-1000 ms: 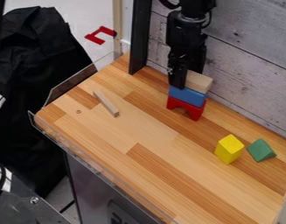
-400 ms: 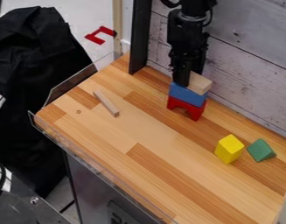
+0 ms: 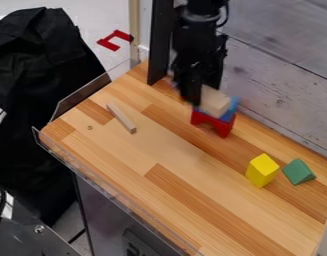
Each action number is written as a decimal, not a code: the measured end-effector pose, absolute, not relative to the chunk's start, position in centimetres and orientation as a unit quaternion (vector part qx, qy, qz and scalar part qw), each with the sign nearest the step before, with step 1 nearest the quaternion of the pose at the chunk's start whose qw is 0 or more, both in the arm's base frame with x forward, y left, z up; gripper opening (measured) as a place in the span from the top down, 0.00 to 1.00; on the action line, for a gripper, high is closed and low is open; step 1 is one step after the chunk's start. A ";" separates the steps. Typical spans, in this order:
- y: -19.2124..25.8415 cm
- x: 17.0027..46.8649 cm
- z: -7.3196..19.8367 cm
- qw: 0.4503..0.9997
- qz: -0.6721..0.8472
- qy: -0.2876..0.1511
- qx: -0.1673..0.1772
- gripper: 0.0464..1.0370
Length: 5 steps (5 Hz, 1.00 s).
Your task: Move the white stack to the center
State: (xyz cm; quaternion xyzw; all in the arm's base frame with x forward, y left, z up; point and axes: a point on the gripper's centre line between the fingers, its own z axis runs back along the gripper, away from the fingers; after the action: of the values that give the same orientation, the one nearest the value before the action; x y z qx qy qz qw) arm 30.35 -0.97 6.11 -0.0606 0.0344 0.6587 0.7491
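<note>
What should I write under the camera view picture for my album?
Robot gripper at a pale wooden block above a red arch block.

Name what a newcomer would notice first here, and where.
Probably the bright yellow block on the wooden table, beside a green block. Next, the black gripper hanging near the wall, by a pale block above a blue block and red arch.

Bright, diffuse light, wooden counter [image 3: 192,172] evenly lit — gripper [image 3: 194,95] and pale block [image 3: 215,102] blurred
</note>
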 end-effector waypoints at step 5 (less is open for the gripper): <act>-3.4 30.2 -2.1 0.806 0.587 0.073 -0.041 0.50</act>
State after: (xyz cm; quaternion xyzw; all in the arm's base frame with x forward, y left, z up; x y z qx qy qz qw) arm 30.22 -3.36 -2.07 -0.0408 0.0727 0.5866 0.8056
